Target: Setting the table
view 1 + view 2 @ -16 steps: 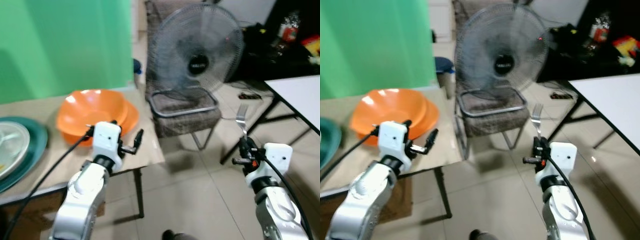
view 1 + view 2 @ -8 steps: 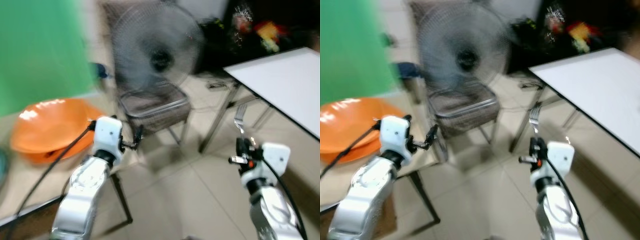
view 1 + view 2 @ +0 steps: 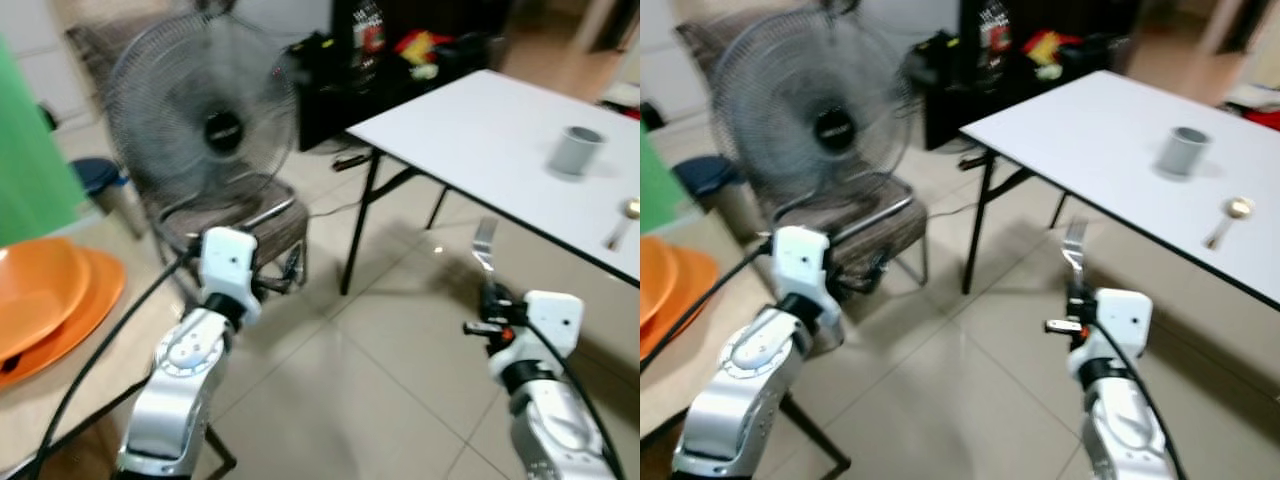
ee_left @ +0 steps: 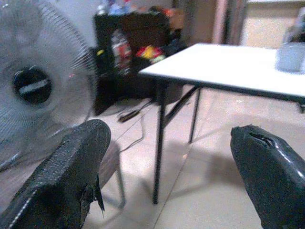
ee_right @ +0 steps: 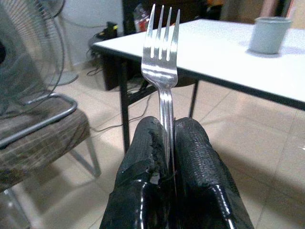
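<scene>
Right tool point(image 5: 167, 157): fingers pressed together on the handle of a metal fork point(image 5: 162, 62), tines upright, held above the tiled floor point(image 3: 330, 390) just short of the white worktop point(image 3: 500, 130).
Left tool point(image 4: 162, 176): fingers point(image 4: 62, 176) spread wide, nothing between them, raised near the chair.
Orange bowls point(image 3: 50, 300): stacked on a tan worktop point(image 3: 70, 400) at the robot's left.
Chair point(image 3: 240, 215): metal frame, patterned seat, just beyond the left arm.
Standing fan point(image 3: 200, 110): round wire cage, at the chair.
Grey cup point(image 3: 578, 150): upright on the white worktop, well apart from the fork.
Spoon point(image 3: 1225, 220): lying on the same worktop, near its front edge, nearer than the cup.
Dark shelf point(image 3: 400, 60): farthest back, with red and yellow items, blurred.
</scene>
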Controlling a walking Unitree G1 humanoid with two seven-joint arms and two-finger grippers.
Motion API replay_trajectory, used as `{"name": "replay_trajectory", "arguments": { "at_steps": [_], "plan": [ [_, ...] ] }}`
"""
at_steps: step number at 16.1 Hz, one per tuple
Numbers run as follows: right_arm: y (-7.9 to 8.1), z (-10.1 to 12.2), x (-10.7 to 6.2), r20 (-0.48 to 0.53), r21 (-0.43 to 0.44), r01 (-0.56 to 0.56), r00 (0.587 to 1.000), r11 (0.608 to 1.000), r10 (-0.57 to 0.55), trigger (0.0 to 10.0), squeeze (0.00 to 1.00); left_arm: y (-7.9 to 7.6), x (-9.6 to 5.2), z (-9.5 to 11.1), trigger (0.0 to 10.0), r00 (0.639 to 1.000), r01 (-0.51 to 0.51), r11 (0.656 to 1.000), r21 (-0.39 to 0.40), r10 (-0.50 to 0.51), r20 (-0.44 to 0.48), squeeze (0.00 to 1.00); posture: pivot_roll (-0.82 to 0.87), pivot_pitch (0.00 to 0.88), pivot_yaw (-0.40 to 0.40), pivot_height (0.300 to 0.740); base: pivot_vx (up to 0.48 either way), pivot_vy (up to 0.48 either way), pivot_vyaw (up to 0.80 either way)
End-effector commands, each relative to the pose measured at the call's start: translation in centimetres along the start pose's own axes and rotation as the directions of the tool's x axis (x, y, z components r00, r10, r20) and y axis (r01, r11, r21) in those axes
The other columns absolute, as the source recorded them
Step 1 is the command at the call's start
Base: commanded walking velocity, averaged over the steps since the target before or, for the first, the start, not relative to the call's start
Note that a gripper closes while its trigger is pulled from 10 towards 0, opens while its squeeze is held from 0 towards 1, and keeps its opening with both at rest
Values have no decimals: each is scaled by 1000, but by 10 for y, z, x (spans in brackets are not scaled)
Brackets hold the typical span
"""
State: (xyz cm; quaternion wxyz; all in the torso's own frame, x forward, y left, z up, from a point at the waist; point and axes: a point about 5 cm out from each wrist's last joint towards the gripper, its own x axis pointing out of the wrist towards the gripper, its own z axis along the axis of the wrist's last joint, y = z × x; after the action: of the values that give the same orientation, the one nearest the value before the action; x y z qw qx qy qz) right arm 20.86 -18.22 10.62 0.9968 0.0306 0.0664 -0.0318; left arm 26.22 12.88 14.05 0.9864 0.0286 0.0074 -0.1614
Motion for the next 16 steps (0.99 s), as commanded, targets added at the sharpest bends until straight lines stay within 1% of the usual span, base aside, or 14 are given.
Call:
{"name": "replay_trajectory", "arguments": {
  "at_steps": [1, 5, 16],
  "plan": [
    [7, 4, 2, 7, 12, -39, 999, 999, 39, 10000, 0, 7, -1, 3, 10000, 1000, -19, 1000, 2, 19, 8, 0, 16, 0, -10, 740, 326, 0, 0],
    [8, 5, 2, 12, 2, -55, 998, 998, 55, 10000, 0, 7, 1, 4, 10000, 1000, -16, 1000, -14, 16, 14, 0, 12, 0, -7, 740, 382, 0, 0],
    [7, 6, 2, 16, 2, -53, 998, 999, 53, 10000, 0, 9, 3, 4, 10000, 1000, -10, 1000, -14, 11, 15, 0, 7, 0, -5, 740, 473, 0, 0]
  ]
}}
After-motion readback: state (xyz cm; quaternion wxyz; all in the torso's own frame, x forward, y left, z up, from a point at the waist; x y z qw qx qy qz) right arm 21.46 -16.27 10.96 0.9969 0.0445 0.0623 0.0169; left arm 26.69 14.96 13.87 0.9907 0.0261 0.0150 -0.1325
